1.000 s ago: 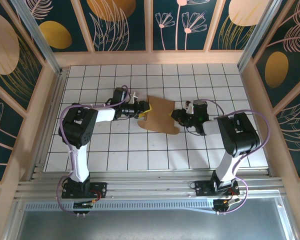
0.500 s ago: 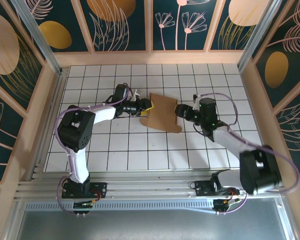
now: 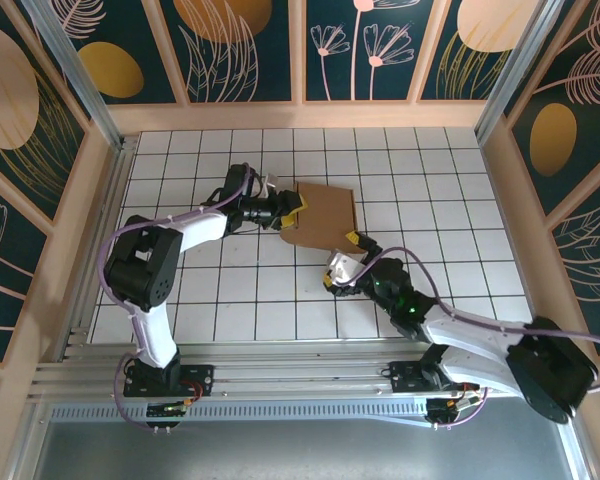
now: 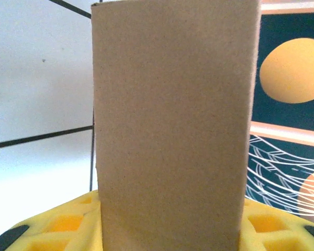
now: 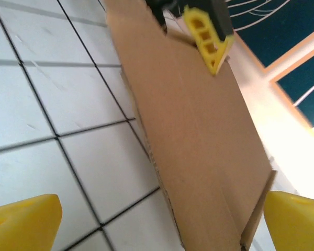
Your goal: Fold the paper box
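The paper box (image 3: 325,215) is a flat brown cardboard sheet at the middle of the white tiled table. My left gripper (image 3: 292,211) is shut on its left edge. In the left wrist view the cardboard (image 4: 172,130) rises between the yellow fingers (image 4: 63,225). My right gripper (image 3: 342,260) stands open at the sheet's near edge. In the right wrist view its two yellow fingertips (image 5: 21,225) sit far apart at the bottom corners. The cardboard (image 5: 199,136) runs away from between them towards the left gripper's yellow finger (image 5: 205,36).
The tiled table (image 3: 230,290) is ringed by a low wooden rim (image 3: 300,115) and patterned walls on three sides. A metal rail (image 3: 280,375) with both arm bases runs along the near edge. Open tiles lie to the left, right and front of the sheet.
My right gripper let go of the sheet's right edge, opened wide and swung round to the near edge. The left gripper, still holding the sheet, shifted slightly away.
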